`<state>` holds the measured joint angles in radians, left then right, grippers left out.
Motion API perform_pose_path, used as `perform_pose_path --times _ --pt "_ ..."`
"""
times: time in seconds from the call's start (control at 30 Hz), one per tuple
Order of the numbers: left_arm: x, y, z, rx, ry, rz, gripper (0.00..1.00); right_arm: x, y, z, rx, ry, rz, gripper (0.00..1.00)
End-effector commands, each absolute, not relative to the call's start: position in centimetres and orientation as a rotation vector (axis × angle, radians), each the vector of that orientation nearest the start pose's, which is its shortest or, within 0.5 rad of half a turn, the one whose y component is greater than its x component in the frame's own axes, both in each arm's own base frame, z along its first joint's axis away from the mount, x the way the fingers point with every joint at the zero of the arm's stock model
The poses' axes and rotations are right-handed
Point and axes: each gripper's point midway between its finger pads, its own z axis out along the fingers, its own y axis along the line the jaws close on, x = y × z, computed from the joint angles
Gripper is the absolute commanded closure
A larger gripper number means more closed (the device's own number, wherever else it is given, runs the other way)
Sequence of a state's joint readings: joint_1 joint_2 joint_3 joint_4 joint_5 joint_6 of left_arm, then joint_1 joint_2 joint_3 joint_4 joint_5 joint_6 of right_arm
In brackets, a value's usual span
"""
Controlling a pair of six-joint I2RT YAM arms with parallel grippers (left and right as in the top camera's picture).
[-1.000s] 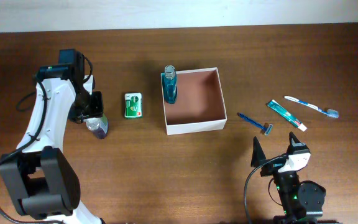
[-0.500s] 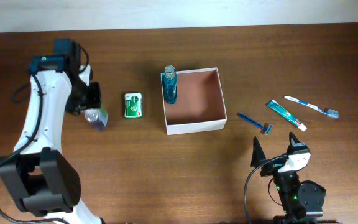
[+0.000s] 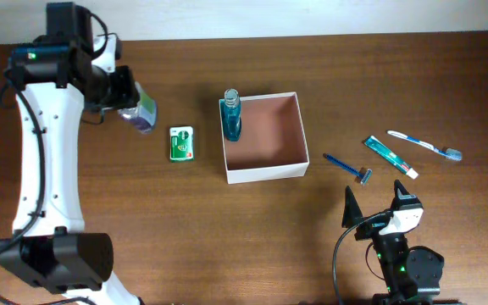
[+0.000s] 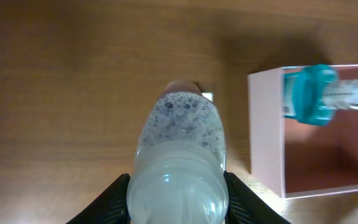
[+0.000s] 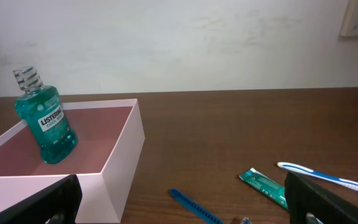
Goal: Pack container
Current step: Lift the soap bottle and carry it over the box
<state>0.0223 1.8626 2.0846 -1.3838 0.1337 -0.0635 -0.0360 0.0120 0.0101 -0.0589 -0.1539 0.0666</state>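
While the left gripper is clamping a small bottle above the far-left back of the table, the container is sitting well to the right of those fingers, at mid-table. A flat green packet is lying between the two. The bottle is rounded clear plastic. Only the left wrist view is showing the cloudy pale liquid and the froth of bubbles inside it, with a black finger pressing on each side. That view is also catching the container's left wall from above.

The container is square and shallow, with thin white card walls and a matte reddish-brown floor. A mouthwash is standing upright in its back-left corner, teal with a clear ribbed cap. The right wrist view alone is letting me read LISTERINE on its label.

To the right of the container, on the dark grained wood, a blue razor, a green toothpaste and a white-and-blue toothbrush are lying apart from one another. At the front right the right gripper is sitting with its fingers spread wide, grasping nothing. It is well away from the container.
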Motion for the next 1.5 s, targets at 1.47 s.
perform_pose_path --times 1.47 --pt "42.2 -24.8 36.0 0.375 2.258 -0.382 0.76 24.5 1.5 16.0 -0.030 1.634 0.133 0.01"
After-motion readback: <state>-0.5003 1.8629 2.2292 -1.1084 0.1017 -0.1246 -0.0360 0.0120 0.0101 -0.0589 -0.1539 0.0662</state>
